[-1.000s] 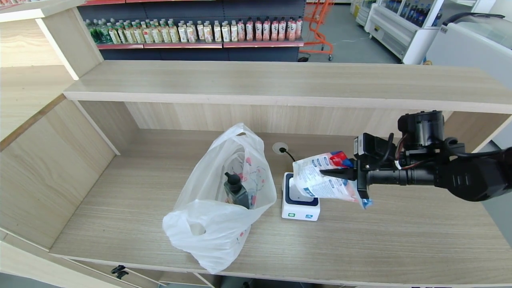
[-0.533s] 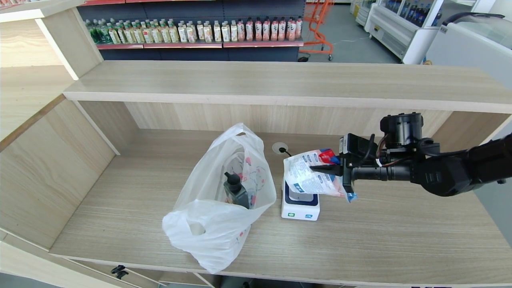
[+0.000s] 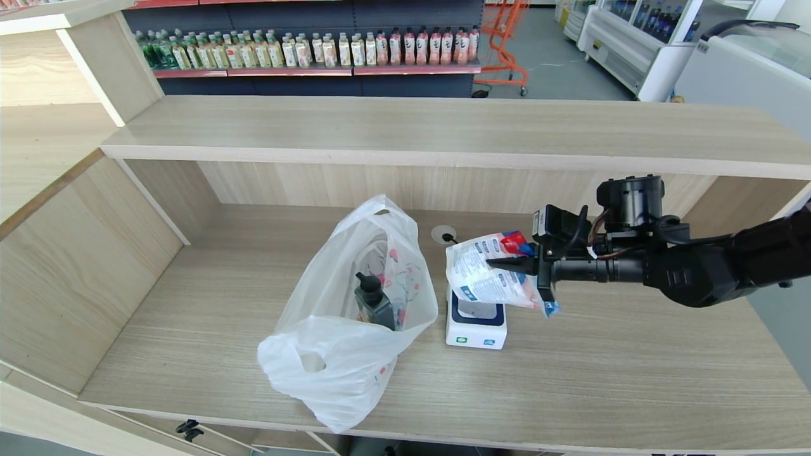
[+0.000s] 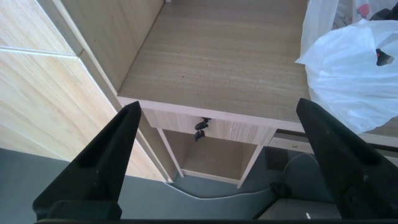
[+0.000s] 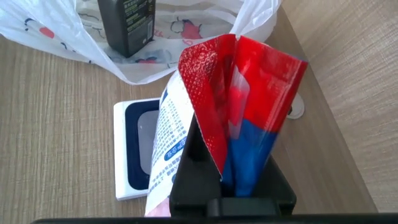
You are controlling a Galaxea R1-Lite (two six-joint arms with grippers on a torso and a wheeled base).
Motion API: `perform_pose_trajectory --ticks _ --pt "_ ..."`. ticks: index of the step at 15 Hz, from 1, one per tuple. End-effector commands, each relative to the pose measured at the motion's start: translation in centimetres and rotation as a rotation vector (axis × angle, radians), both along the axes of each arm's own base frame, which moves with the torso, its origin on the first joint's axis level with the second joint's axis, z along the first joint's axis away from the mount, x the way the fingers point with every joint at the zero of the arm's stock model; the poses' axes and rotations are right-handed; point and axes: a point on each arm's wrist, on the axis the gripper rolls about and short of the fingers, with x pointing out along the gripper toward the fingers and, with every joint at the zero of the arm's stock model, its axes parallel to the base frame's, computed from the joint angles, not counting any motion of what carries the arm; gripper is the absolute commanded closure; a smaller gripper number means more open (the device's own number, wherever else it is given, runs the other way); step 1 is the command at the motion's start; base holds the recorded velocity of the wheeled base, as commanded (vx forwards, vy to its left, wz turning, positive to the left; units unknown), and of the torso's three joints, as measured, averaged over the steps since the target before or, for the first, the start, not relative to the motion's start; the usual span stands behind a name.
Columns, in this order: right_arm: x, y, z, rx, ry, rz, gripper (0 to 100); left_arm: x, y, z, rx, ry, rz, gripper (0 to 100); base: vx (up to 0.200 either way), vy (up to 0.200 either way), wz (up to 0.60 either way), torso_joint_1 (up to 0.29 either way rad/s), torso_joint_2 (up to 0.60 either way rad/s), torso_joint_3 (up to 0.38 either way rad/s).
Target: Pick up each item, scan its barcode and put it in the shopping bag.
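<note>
My right gripper [image 3: 516,264] is shut on a flat pouch [image 3: 485,272], white with blue print on one face and red and blue on the other [image 5: 249,106]. It holds the pouch just above the white barcode scanner [image 3: 476,320] with its dark window [image 5: 144,140]. To the scanner's left stands the open white shopping bag [image 3: 329,354] with a dark bottle [image 3: 374,303] upright inside [image 5: 127,25]. My left gripper [image 4: 221,155] is open, hanging off the counter's front left edge, near the bag [image 4: 354,68].
The wooden counter [image 3: 602,367] has free surface to the right of the scanner and left of the bag. A raised ledge [image 3: 443,126] runs along the back. A cable port [image 3: 444,235] sits behind the scanner. A drawer handle [image 4: 200,127] is below the counter edge.
My right gripper has carried the pouch leftward, from beside the scanner to over it. The bag and the bottle have stayed put.
</note>
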Motion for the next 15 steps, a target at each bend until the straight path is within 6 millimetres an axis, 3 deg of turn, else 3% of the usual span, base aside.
perform_pose_trajectory --ticks 1,7,8,10,11,13,15 --pt "-0.2 -0.1 0.1 0.001 -0.002 0.000 100 0.0 0.0 0.0 0.000 0.000 0.001 0 0.000 0.000 0.00 0.000 0.00 0.000" --pt "-0.1 -0.1 0.5 0.010 -0.003 -0.003 100 0.0 0.0 0.0 0.000 0.000 0.001 0 0.000 0.000 0.00 0.000 0.00 0.000" --pt "-0.4 -0.1 1.7 0.045 0.011 -0.017 100 0.0 0.0 0.0 0.000 0.000 0.001 0 0.000 0.000 0.00 0.000 0.00 0.000" --pt "-2.9 0.2 6.5 0.234 0.169 -0.086 100 0.0 0.0 0.0 0.000 0.000 0.001 0 0.000 0.000 0.00 0.000 0.00 0.000" --pt "-4.1 0.7 7.8 0.306 0.251 -0.132 100 0.0 0.0 0.0 0.000 0.000 0.001 0 0.000 0.000 0.00 0.000 0.00 0.000" --pt "-5.8 4.2 9.2 0.493 0.503 -0.257 100 0.0 0.0 0.0 0.000 0.000 0.001 0 0.000 0.000 0.00 0.000 0.00 0.000" --pt "-5.2 6.6 7.8 0.528 0.630 -0.294 100 0.0 0.0 0.0 0.000 0.000 0.001 0 0.000 0.000 0.00 0.000 0.00 0.000"
